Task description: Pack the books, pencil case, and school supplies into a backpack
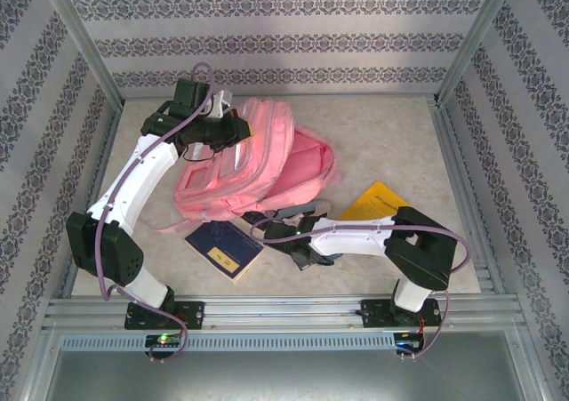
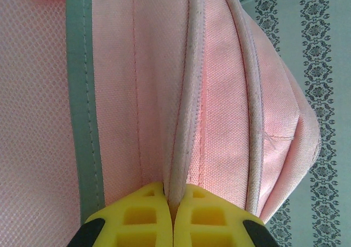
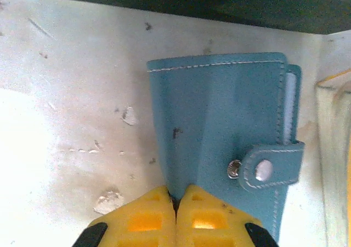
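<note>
Left gripper [image 2: 173, 217] is pinching a piped seam of the backpack [image 2: 219, 93], its yellow fingertips pressing together with the pink fabric running up from between them. In the top view it is sitting at the bag's far part, near the middle from left to right. Right gripper [image 3: 175, 214] is clamping tight at the lower edge of a teal notebook [image 3: 219, 121]. It seems to be nipping the cover, though the pads are hiding the contact itself. A snap strap [image 3: 269, 170] is holding the notebook closed.

From above, the right arm [image 1: 356, 236] is covering most of that notebook, which is lying on the table [image 1: 391, 143] just in front of the backpack. A navy book [image 1: 224, 248] is lying to its left, its yellow label carrying print too small to read. A yellow-orange book [image 1: 378, 201] is peeking out beyond the right arm, partly hidden, its dark print equally unreadable. A dark shape [image 3: 219, 6] is running off the top edge of the right wrist view, and I cannot tell what it is.
</note>
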`<state>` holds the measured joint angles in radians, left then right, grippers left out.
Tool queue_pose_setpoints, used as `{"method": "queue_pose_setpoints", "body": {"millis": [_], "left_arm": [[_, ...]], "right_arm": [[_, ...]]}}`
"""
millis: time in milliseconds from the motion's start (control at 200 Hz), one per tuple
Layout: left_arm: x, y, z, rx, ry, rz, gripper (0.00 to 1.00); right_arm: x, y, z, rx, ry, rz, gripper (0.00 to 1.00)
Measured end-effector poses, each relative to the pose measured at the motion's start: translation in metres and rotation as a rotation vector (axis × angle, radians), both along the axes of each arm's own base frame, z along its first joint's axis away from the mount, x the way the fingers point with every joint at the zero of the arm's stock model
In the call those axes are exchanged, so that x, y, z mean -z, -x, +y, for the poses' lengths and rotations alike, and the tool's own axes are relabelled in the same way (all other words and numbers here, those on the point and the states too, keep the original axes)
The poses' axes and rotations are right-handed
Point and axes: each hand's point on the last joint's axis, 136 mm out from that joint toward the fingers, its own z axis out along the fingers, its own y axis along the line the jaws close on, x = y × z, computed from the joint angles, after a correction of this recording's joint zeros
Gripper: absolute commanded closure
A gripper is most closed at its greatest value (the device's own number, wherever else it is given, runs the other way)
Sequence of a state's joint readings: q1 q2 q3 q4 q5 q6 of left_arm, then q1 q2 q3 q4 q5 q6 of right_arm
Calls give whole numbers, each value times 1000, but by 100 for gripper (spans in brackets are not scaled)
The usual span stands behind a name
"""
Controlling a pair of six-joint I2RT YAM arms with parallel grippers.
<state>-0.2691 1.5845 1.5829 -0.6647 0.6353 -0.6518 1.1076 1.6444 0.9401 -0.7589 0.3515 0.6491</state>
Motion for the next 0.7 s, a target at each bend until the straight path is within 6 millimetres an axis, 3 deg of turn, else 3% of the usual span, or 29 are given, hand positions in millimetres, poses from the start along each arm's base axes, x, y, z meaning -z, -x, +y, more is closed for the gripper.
{"method": "queue_pose_setpoints", "body": {"millis": [240, 485, 615, 699], "left_arm": [[0, 0, 0, 0, 0, 0, 100], [0, 0, 0, 8, -5, -10, 100], [-1, 0, 0, 13, -5, -14, 100], [-1, 1, -1, 18, -1, -13, 100]], "right_arm": [[-72, -9, 0, 19, -237, -103, 100], [-154, -22, -17, 67, -511, -234, 100], [-194, -42, -24, 130, -648, -300, 100], [-215, -67, -28, 200, -736, -337, 100]]}}
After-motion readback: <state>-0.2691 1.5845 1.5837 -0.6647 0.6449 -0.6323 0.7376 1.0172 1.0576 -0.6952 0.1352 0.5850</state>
